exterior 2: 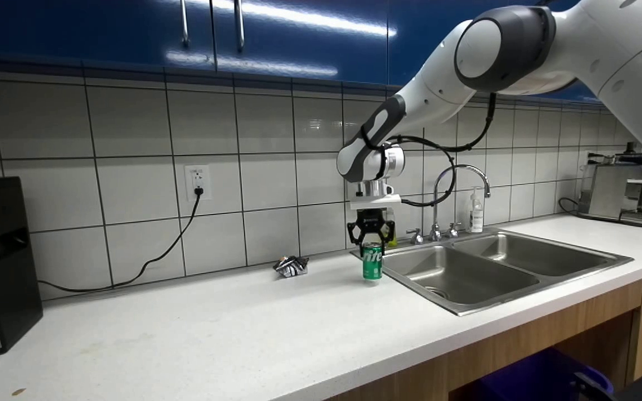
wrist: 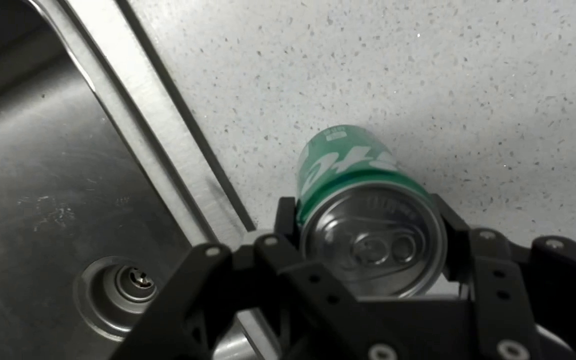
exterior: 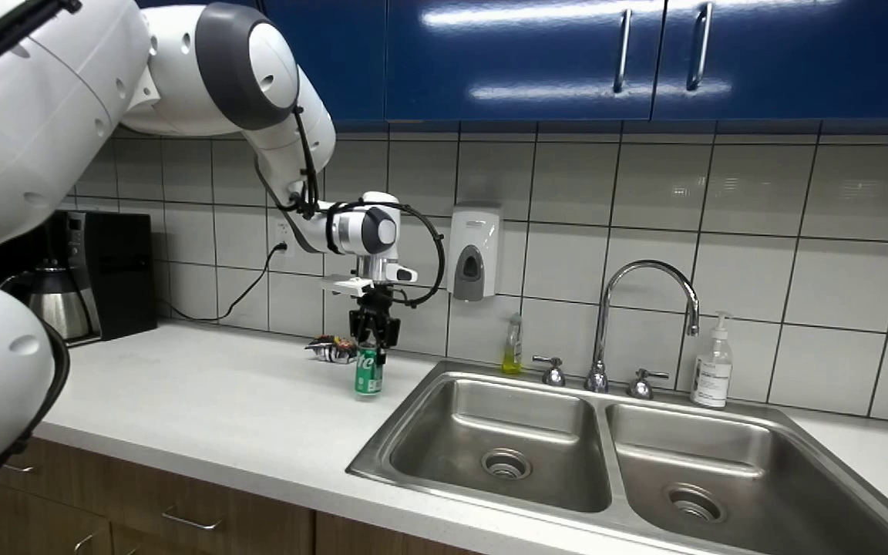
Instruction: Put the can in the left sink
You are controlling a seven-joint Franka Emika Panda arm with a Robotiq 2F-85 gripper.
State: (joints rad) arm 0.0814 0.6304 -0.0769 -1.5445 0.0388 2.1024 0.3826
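The black gripper [exterior 2: 372,252] holds the small green silver-topped cylindrical can [exterior 2: 372,267] upright, fingers [wrist: 285,217] pressed to both sides near its top, on or barely above the pale speckled surface [exterior 2: 215,334], just beside the left rectangular stainless-steel basin [exterior: 452,453].

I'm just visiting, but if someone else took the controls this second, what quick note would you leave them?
Gripper: pointing down, jaws on either side of the can near its top, apparently closed on it.
Where: the can is upright, just outside the left sink, the basin nearest it. I can't tell whether it touches the counter or is slightly lifted.
Done: can reached and, it seems, gripped.
Left to do: carry it across, lower it into the left sink, let go.
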